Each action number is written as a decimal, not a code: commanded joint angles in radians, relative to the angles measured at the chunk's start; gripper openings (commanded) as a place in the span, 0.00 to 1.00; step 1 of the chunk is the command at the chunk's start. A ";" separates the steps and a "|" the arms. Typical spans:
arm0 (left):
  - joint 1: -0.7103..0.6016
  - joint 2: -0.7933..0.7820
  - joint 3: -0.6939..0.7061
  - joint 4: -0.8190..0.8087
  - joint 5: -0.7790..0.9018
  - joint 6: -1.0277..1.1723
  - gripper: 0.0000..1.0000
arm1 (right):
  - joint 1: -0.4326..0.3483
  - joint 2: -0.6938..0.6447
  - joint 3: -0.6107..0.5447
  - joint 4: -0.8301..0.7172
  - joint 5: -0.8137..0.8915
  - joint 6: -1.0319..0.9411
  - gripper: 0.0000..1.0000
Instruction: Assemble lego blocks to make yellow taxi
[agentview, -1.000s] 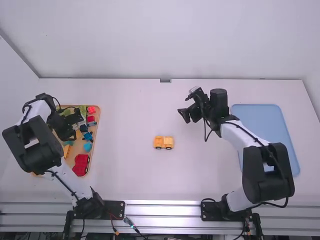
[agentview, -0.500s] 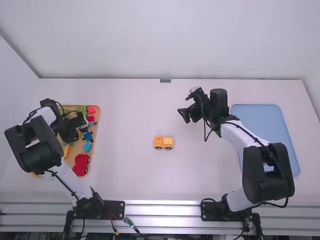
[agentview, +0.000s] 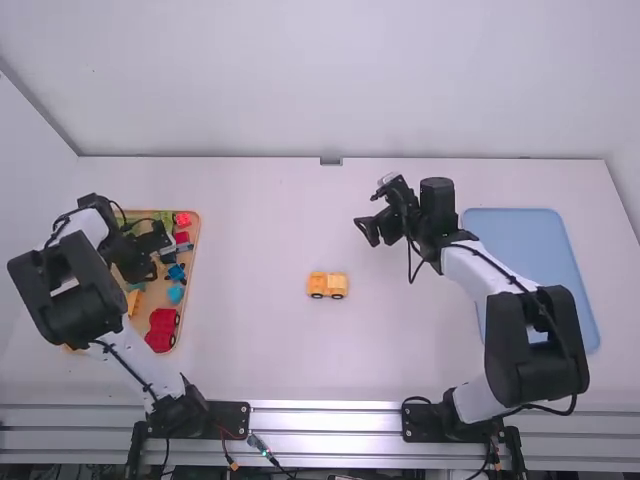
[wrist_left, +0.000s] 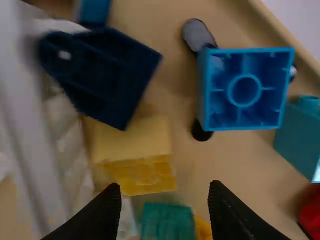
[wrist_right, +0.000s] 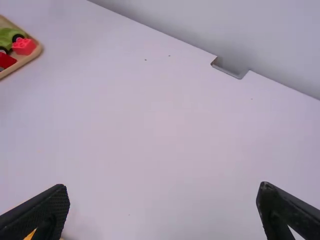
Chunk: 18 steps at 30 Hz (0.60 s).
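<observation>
No text, label, brand, number or sign can be read.

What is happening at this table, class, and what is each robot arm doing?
The left gripper is open, low over a wooden tray of mixed toy blocks, near a yellow block; it holds nothing. The right gripper is also open and empty, above the table. A yellow wheeled piece stands by itself mid-table, probably the start of the taxi. The left arm may be about to pick another block for it.
</observation>
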<state>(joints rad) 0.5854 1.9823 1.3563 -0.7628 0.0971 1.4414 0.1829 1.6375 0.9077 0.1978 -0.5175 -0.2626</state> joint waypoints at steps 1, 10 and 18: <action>-0.002 0.001 0.014 -0.006 0.050 0.034 0.52 | 0.002 -0.011 0.029 -0.005 -0.009 0.005 0.99; -0.002 0.001 -0.024 0.018 0.042 0.021 0.51 | 0.001 -0.011 0.029 -0.026 -0.009 0.005 0.99; 0.008 0.001 -0.066 0.075 0.033 0.005 0.49 | 0.001 -0.011 0.029 -0.026 -0.009 0.005 0.99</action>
<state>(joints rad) 0.5854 1.9820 1.3067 -0.6918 0.1204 1.4555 0.1833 1.6379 0.9077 0.1726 -0.5171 -0.2592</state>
